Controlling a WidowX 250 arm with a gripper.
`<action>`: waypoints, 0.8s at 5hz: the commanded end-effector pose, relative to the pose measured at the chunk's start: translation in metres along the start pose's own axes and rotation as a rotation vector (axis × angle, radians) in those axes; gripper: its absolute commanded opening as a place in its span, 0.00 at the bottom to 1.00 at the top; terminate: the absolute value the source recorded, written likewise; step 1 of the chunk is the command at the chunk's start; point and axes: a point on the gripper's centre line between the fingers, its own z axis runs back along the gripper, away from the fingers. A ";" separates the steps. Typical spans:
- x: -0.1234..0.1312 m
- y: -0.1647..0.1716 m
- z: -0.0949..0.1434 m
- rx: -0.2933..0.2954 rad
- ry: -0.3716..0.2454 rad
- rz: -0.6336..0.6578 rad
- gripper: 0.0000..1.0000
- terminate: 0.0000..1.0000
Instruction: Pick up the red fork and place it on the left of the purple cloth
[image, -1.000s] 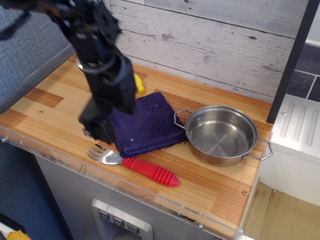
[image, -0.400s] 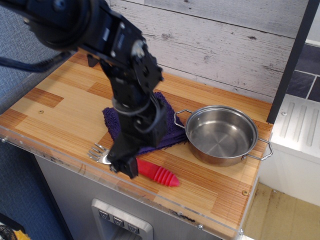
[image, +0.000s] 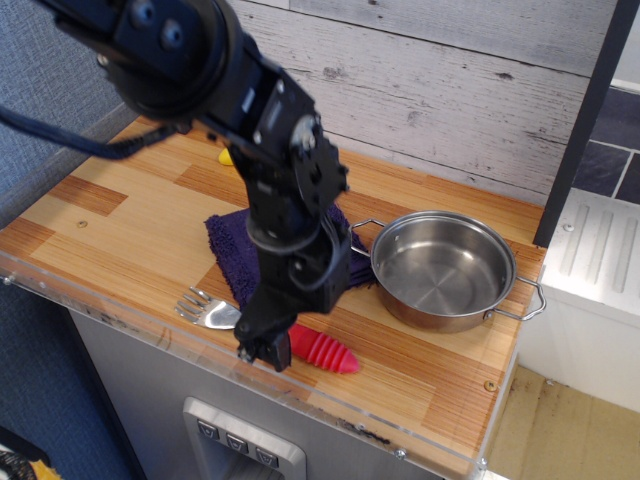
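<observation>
Gripper (image: 266, 345) low over red fork (image: 318, 349) handle, ready to grab. Open or closed: cannot tell. Fork lies near purple cloth (image: 226, 244).

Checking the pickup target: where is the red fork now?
The red fork lies at the counter's front edge, just before the purple cloth, its middle hidden under the gripper.

One view only, set high off the front corner, looking down and across the tabletop (image: 110, 225) toward the plank wall (image: 450, 90). Mid-range; the hand (image: 264, 347) sits nearest, low centre.
</observation>
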 end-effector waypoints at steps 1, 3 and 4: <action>-0.006 0.006 -0.003 0.018 0.009 0.002 1.00 0.00; -0.009 0.004 -0.005 0.029 0.007 0.000 0.00 0.00; -0.012 0.004 0.000 0.030 0.000 0.004 0.00 0.00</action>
